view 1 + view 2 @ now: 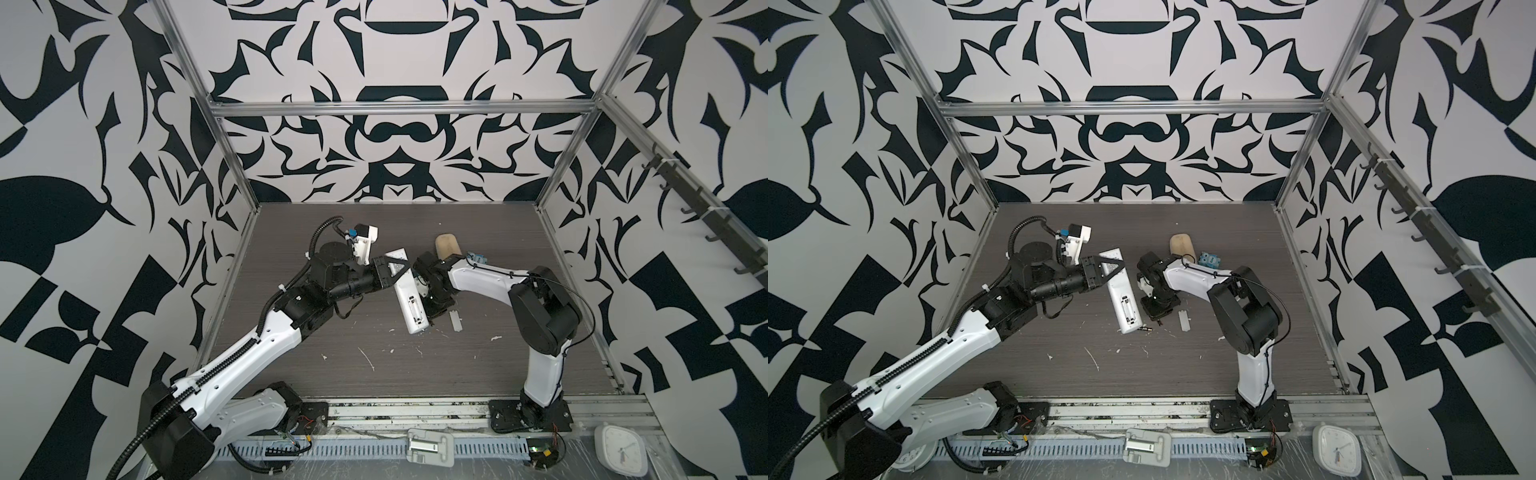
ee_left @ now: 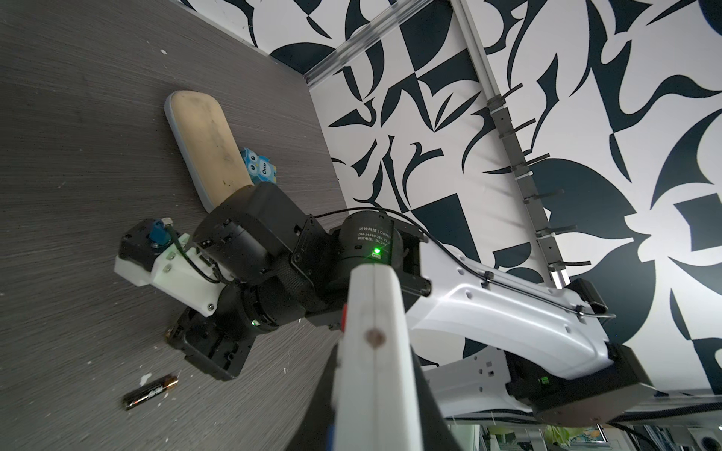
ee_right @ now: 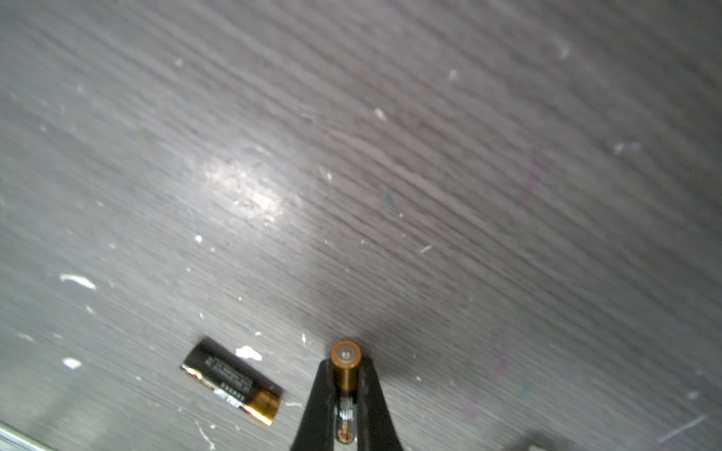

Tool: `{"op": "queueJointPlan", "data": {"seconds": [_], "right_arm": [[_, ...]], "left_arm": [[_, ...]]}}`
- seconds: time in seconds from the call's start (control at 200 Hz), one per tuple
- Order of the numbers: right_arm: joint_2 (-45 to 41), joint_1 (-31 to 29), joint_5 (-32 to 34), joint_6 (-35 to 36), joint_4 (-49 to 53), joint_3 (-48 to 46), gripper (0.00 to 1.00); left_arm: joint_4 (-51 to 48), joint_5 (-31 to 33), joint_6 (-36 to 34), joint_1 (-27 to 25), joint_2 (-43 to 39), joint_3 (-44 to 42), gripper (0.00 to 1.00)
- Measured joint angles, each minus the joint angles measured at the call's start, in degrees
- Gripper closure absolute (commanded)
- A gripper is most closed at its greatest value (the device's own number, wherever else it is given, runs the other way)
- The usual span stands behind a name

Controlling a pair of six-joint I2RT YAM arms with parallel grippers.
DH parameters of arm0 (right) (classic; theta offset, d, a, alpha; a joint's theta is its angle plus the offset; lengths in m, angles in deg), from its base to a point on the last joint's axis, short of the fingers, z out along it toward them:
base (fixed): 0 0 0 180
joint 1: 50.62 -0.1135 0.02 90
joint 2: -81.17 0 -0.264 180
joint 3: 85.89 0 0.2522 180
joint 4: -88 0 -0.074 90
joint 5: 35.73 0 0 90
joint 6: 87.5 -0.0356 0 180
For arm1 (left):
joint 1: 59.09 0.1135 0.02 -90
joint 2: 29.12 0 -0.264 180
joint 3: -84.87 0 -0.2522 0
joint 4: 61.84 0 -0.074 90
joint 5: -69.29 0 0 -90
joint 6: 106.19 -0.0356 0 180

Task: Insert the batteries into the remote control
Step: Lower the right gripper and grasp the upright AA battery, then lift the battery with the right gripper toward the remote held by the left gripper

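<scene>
Step in hand: battery pickup. Left gripper (image 1: 394,272) jaws clamp the remote control (image 1: 404,291) at frame centre, compartment (image 1: 415,311) open upward. Right gripper (image 3: 345,369) jaws pinch one battery (image 3: 345,357) at bottom centre; the second battery (image 3: 232,380) lies lower left. Next: lift, match poles, seat it in the compartment

The right wrist view cuts off the right gripper (image 3: 345,365); the label of the held battery (image 3: 345,378) is unreadable and the print on the loose battery (image 3: 233,384) blurred. In both top views that gripper's tips sit hidden under its wrist, and in a top view the right arm (image 1: 478,276) covers part of the beige case (image 1: 446,245) and the blue owl item (image 1: 477,258). The remote control (image 2: 375,343) runs out of the left wrist view, blurred; whether its battery bay (image 1: 414,309) holds anything is too small to tell.
</scene>
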Motion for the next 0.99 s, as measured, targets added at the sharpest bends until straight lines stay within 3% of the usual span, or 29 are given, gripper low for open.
{"op": "queueJointPlan", "data": {"seconds": [0.21,0.41,0.605,0.785,0.995], "right_arm": [[-8.39,0.46,-0.79,-0.04,-1.51,-3.23,1.00],[-27.47,3.82,-3.43,0.00,1.84,-2.84,1.00],[-42.88,4.63,-3.98,-0.13,5.81,3.30,1.00],[-45.40,4.42,-4.00,-1.79,7.34,9.05,1.00],[-44.96,3.28,-5.20,-9.60,-0.28,9.03,1.00]], "left_arm": [[-0.07,0.68,-2.16,1.11,-0.11,0.26,1.00],[0.81,2.60,-5.20,1.73,0.37,2.27,1.00],[3.21,2.97,-6.34,1.79,1.92,3.69,1.00],[4.46,3.30,-6.69,1.99,2.75,4.81,1.00],[7.78,4.50,-6.36,2.12,3.89,5.18,1.00]]}}
